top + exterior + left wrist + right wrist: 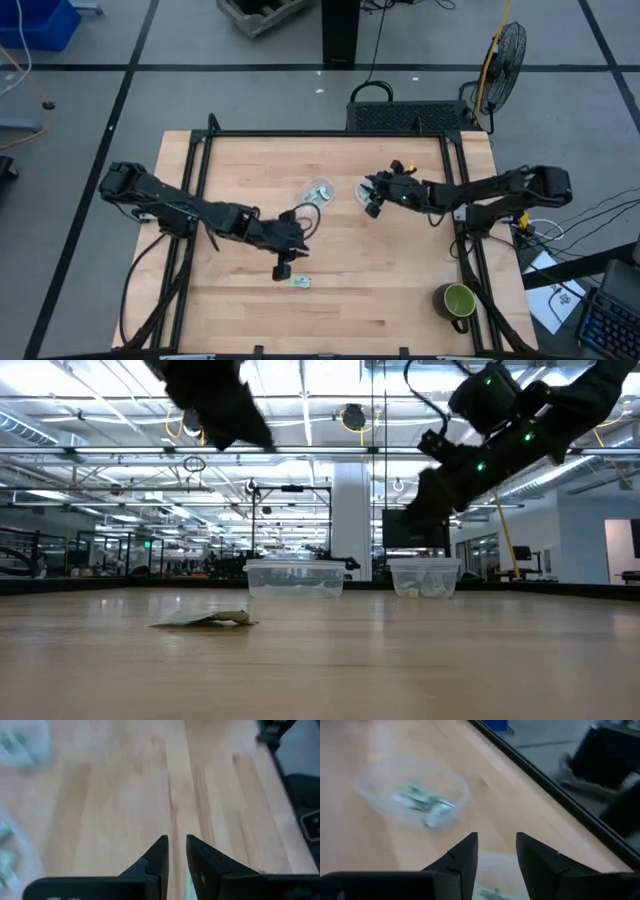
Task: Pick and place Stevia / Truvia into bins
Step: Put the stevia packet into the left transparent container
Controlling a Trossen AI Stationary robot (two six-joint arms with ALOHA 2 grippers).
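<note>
One pale green and white Stevia sachet [302,282] lies flat on the wood near the table's near edge; the low view shows this sachet [205,620] too. Two clear cups [320,188] [305,214] stand mid-table with sachets inside, also in the low view [295,577] [425,577]. My left gripper [283,266] [177,845] hangs raised just left of the loose sachet, fingers almost together. My right gripper [375,200] [496,842] hovers open right of the cups. One cup [412,795] is ahead of it and another cup's rim [495,870] is under its fingers. My left gripper is empty, with a pale green sliver of the loose sachet [188,882] showing beyond its two fingers, which point down at a slant. The fingers hide most of it. It lies on the table.
A green mug [458,300] stands at the table's near right corner. A black frame [320,134] runs along the table's far and side edges. The loose sachet lies on the wood between the cups and the near edge.
</note>
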